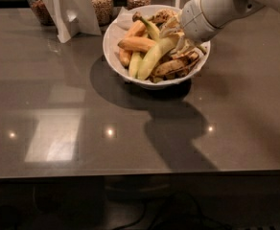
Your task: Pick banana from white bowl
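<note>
Camera view, the only one, item by item.

1. Pincer: at the end of a thick white arm that comes in from the upper right. It sits low inside the bowl, on the right part of the fruit pile, with its tip at the upper end of the long pale banana. It is shut; whether it is holding anything thin, I cannot tell; the tip is lost among the fruit.

2. Banana: long, curved, pale yellow-green. It lies in the bowl, running from just under the pincer down and to the left, on top of the pile.

3. White bowl: round and deep. It surrounds the pincer, and its near wall is below it. White paper shows at the rim, up and to the left of the pincer.

4. Orange-yellow bananas: shorter, left of the pincer, lying beside the pale one.

5. Brown-spotted bananas: just below the pincer, against the bowl's near right wall.

6. Tabletop: grey and glossy, carrying the bowl. The arm's shadow falls on it below the pincer.

7. White stand: well to the left of the pincer, at the back.

8. Jars: three in a row behind the bowl, up and to the left of the pincer, with grainy contents.
</note>
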Motion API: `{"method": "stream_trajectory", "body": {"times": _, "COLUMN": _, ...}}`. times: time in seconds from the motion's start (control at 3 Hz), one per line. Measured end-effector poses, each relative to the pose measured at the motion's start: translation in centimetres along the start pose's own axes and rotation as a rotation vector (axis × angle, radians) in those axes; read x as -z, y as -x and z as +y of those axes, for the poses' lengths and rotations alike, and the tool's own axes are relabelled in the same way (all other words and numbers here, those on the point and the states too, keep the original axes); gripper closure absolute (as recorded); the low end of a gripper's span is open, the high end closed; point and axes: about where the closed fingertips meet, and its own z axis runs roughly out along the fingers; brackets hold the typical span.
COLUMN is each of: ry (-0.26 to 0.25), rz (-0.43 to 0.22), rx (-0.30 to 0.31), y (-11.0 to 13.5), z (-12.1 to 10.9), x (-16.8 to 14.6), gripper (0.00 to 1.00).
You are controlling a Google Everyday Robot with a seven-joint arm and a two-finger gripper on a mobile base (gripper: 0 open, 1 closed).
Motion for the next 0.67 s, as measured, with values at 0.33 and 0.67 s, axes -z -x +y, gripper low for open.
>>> {"method": "stream_trajectory", "body": {"times": 0.33, "ry": 0.009, "rz": -0.023, "rx": -0.009, "y": 0.2, "z": -0.4, "x": 0.7, "gripper": 1.00}}
{"method": "stream_trajectory", "body": {"times": 0.67, "ry": 0.021, "rz": -0.061, "rx": -0.022, "y": 0.6, "z": -1.4, "x": 2.0, "gripper": 1.00}}
